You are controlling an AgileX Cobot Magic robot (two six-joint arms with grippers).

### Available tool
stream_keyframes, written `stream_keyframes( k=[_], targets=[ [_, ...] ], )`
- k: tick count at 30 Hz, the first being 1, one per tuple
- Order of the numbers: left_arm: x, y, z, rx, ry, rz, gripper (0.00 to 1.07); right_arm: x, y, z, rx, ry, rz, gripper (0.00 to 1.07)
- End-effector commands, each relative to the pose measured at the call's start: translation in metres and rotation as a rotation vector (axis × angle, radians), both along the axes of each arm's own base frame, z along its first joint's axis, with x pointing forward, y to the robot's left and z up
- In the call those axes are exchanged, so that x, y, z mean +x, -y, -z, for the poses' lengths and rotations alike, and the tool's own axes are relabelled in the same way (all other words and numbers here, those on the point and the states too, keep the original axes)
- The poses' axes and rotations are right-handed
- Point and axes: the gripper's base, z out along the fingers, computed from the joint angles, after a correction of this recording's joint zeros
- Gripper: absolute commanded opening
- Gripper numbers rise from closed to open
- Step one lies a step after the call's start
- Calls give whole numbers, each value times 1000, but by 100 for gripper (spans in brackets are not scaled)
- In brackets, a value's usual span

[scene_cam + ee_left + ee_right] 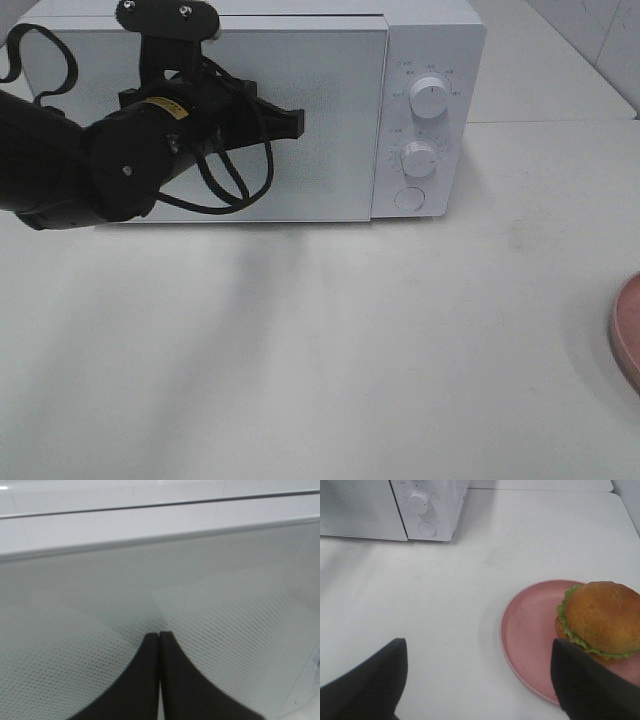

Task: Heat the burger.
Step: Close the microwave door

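Burger (601, 620): golden-brown domed bun, frilly green lettuce showing at its edge; sits on the pink plate (530, 630) on the table (470, 580), well apart from the microwave (300, 110).
Handling: likely soft, light, prone to shifting layers; best gripped gently across the bun's sides.
Left pincer (159, 640): together, against the microwave door.
Right pincer (480, 680): apart, empty, near the plate.

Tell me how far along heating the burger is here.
Early: nothing looks done. The microwave door is shut, and the burger sits on the pink plate on the table. In hand: the shut left gripper is up at the door; the right gripper hovers open, empty. Left: opening, loading, closing, setting the dials.
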Motion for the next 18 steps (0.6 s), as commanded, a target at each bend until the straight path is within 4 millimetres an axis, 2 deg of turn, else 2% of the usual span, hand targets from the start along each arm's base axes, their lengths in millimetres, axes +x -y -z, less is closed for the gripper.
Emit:
stream_keyframes(
  k=[1, 5, 10, 12, 15, 17, 18],
  targets=[
    [22, -1, -8, -39, 66, -91, 0, -3, 1, 1, -8, 34, 0, 76],
    [26, 2, -9, -48, 65, -92, 0, -3, 1, 1, -8, 34, 0, 76],
    [17, 9, -12, -26, 41, -31, 0, -3, 1, 1, -8, 34, 0, 76],
    [-1, 15, -10, -6, 0, 19, 0, -3, 1, 1, -8, 34, 0, 76],
    [-6, 16, -9, 4, -13, 33, 0, -3, 1, 1, -8, 34, 0, 76],
    [-22, 17, -5, 45, -59, 81, 0, -3, 1, 1, -8, 34, 0, 76],
    [-22, 17, -5, 45, -59, 81, 0, -3, 1, 1, -8, 34, 0, 76]
  ],
)
